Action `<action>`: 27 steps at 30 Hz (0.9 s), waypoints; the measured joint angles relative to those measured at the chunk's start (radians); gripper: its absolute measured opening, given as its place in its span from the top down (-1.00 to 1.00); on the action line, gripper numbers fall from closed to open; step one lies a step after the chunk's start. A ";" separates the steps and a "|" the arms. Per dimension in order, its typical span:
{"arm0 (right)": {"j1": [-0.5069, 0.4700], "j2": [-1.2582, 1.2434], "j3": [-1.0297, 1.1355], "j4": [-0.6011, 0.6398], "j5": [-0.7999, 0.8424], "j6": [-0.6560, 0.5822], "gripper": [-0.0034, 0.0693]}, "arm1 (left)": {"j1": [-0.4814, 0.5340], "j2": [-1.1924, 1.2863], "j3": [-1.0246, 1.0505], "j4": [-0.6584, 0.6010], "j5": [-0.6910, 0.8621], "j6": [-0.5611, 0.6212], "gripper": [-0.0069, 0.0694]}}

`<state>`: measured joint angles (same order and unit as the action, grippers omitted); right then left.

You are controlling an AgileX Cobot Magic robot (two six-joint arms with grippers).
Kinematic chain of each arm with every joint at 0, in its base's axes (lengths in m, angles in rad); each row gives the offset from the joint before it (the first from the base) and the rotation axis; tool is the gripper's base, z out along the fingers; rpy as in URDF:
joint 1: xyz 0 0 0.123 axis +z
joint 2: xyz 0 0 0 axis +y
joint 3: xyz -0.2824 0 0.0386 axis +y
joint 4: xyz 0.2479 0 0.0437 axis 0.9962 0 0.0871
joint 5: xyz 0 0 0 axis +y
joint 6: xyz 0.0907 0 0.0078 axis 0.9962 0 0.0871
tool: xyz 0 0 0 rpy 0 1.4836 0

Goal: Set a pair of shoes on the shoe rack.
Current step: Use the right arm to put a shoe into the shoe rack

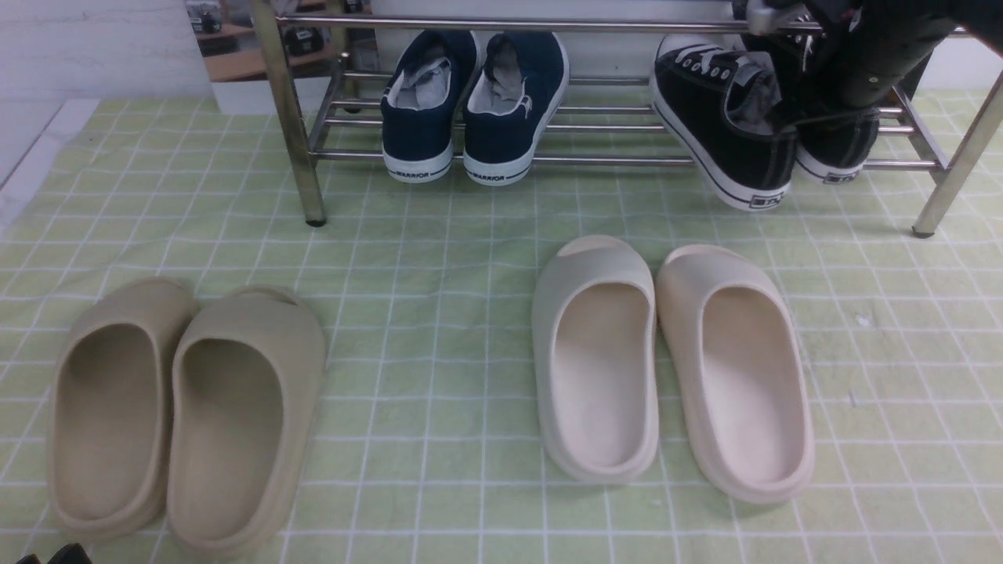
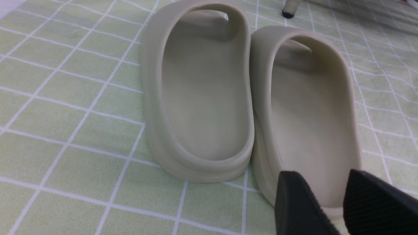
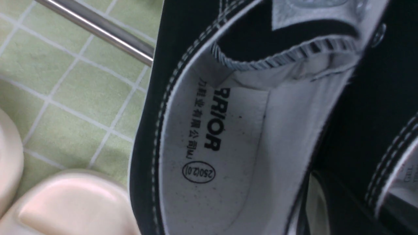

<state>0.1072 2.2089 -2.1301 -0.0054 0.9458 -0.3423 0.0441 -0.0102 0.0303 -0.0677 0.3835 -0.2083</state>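
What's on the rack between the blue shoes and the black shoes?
Nothing: the front view shows only bare shoe rack bars between the blue shoes and black shoes.

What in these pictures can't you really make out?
1. Right gripper: closed on the tilted black sneaker, but its fingertips cannot be made out; in the front view the right arm covers it, and its wrist view shows no clear fingers.
2. Second black sneaker: front view, mostly behind that arm and the tilted black sneaker.
3. Shoe rack: front view, upper part cut by the top edge.
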 joint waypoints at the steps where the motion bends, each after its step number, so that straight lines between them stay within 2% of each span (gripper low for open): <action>1: 0.000 0.015 0.000 -0.006 -0.008 0.012 0.85 | 0.000 0.000 0.000 0.000 0.000 0.000 0.19; 5: 0.000 0.036 0.000 -0.026 -0.011 0.064 0.82 | 0.000 0.000 0.000 0.000 0.001 0.000 0.19; 10: 0.002 0.036 -0.001 -0.063 -0.032 0.132 0.64 | 0.000 0.000 0.000 0.000 0.001 0.000 0.19; 11: 0.002 0.033 -0.006 -0.068 -0.043 0.140 0.46 | 0.000 0.000 0.000 0.000 0.001 0.000 0.19; 13: 0.002 0.029 -0.008 -0.071 -0.047 0.140 0.36 | 0.000 0.000 0.000 0.000 0.001 0.000 0.19; 15: 0.002 0.017 -0.008 -0.072 -0.048 0.145 0.05 | 0.000 0.000 0.000 0.000 0.001 0.000 0.19; 20: 0.002 -0.024 -0.008 -0.046 -0.005 0.147 -0.35 | 0.000 0.000 0.000 0.000 0.001 0.000 0.19; 24: 0.002 -0.093 -0.008 -0.019 0.094 0.147 -0.39 | 0.000 0.000 0.000 0.000 0.001 0.000 0.19; 27: 0.002 -0.150 -0.008 -0.018 0.191 0.147 -0.30 | 0.000 0.000 0.000 0.000 0.001 0.000 0.19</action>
<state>0.1096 2.0593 -2.1386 -0.0234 1.1371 -0.1953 0.0441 -0.0102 0.0303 -0.0677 0.3843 -0.2083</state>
